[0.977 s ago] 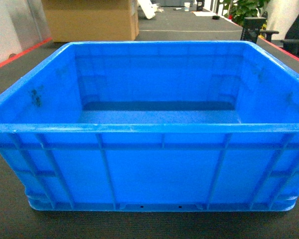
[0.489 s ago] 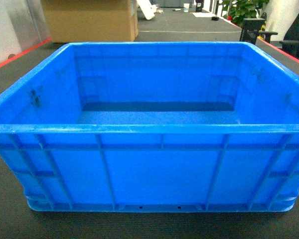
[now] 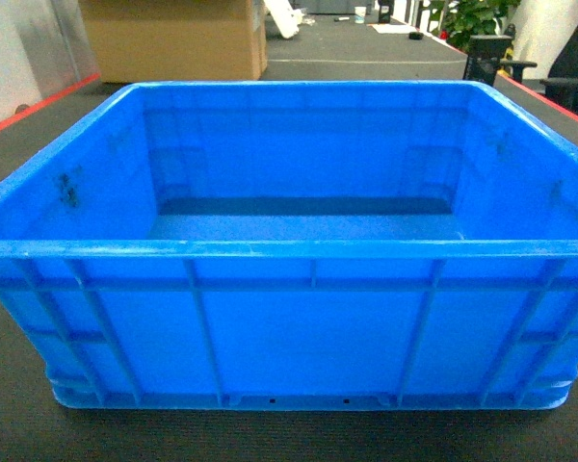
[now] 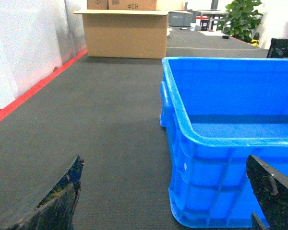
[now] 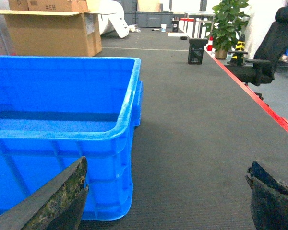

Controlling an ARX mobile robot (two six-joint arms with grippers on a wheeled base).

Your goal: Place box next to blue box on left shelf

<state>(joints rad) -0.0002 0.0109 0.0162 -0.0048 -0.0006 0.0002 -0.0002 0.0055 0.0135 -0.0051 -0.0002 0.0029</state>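
Observation:
The box (image 3: 299, 327) is a large open-topped bright blue crate with a thick rim and ribbed walls, standing on the dark carpet right in front of me and filling the head view. Its left near corner (image 4: 182, 158) shows in the left wrist view, its right near corner (image 5: 120, 143) in the right wrist view. My left gripper (image 4: 165, 196) is open, its worn dark fingers (image 4: 57, 201) spread around that corner without touching it. My right gripper (image 5: 168, 196) is open too, beside the right corner. Neither gripper shows in the head view. The left shelf and the other blue box are out of view.
A large cardboard box (image 3: 173, 38) stands behind the crate at the far left. Red floor lines (image 4: 33, 91) (image 5: 259, 100) run along both sides of the carpet. A black office chair (image 5: 269, 52), a potted plant (image 5: 228, 24) and a small black bin (image 5: 197, 50) are at the far right.

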